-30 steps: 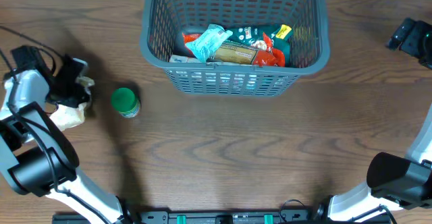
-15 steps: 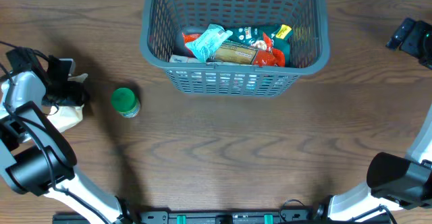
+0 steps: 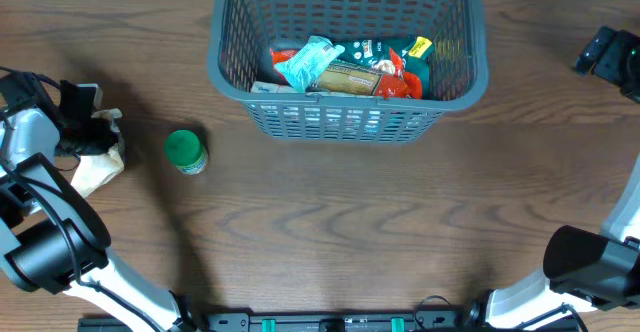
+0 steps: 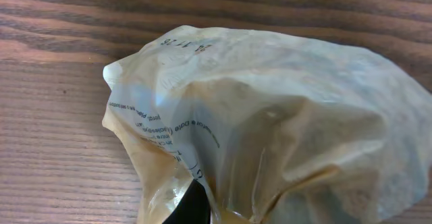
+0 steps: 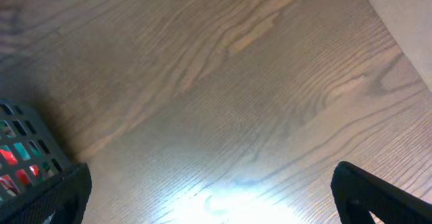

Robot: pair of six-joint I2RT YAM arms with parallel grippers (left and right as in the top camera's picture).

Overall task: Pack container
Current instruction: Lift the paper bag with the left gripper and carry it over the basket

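The container, a large dark grey lattice basket, stands at the back centre and holds several snack packets. Its corner shows in the right wrist view. My left gripper is at the far left edge, shut on the top of a crumpled tan plastic bag. The bag fills the left wrist view, bunched around one black finger. My right gripper hovers at the far right, open and empty, with bare wood between its fingers.
A small jar with a green lid stands on the table between the bag and the container. The table's right edge shows in the right wrist view.
My left gripper has moved left toward the table's edge, pulling the top of the tan bag with it. The jar, the container and the right arm have not moved.
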